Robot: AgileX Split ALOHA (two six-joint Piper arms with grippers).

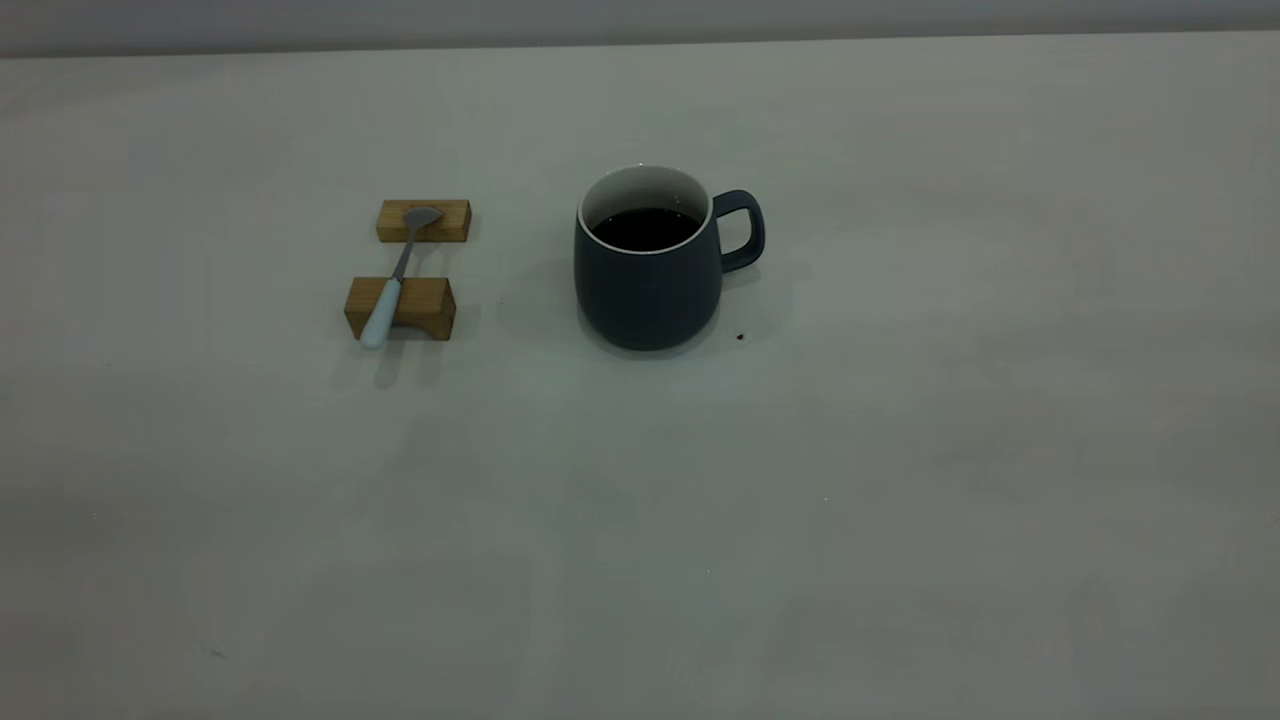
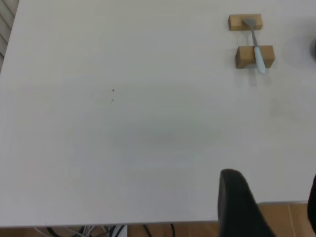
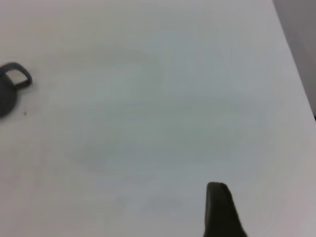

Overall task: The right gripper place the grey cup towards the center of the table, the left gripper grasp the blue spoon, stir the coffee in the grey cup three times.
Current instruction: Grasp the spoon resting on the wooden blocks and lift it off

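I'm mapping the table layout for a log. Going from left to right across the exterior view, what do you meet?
The blue spoon resting across two wooden blocks, then the grey cup holding the coffee, then the cup's handle and a small dark speck on the table. Neither claw shows in this view.

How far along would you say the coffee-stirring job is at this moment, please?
The grey cup of coffee already stands about mid-table, so placing may be done. Nothing is in hand: both grippers are out of the exterior view. The blue spoon lies across two wooden blocks, untouched. Grasping it and stirring three times remain.
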